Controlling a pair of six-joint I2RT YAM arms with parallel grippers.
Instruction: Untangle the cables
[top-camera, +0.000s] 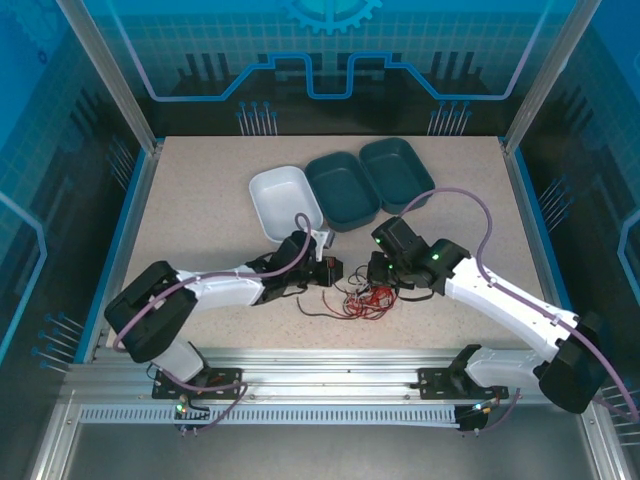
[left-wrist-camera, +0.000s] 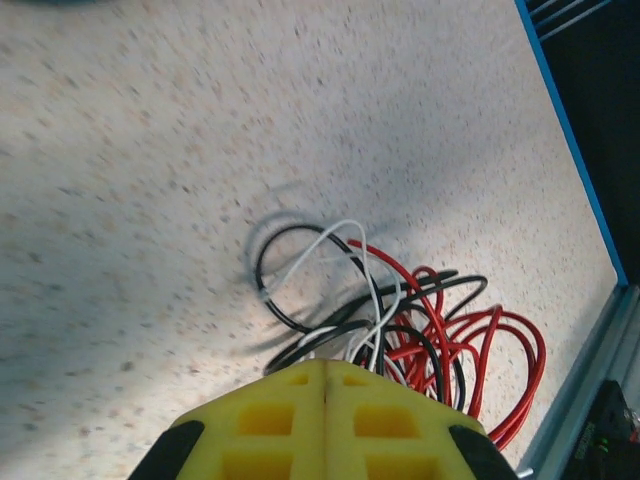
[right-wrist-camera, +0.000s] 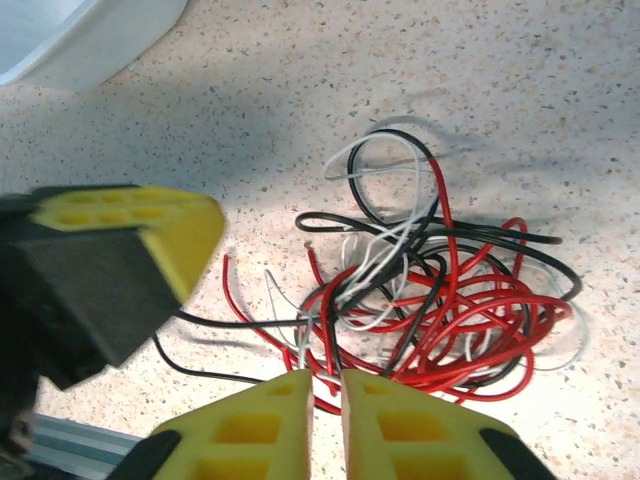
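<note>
Well, barely started | thin red, black, whitish-grey cables (right-wrist-camera: 430, 295): one knot mid-frame | left end effector (left-wrist-camera: 325, 372): pinching strands | right end effector (right-wrist-camera: 325, 380): slightly open above the cables

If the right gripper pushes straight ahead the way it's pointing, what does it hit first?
The cables, bunched directly before the right gripper, whose tips are still slightly open.

The cables (left-wrist-camera: 425, 345) pass out of sight beneath the left gripper's (left-wrist-camera: 325, 372) closed jaws.
</note>
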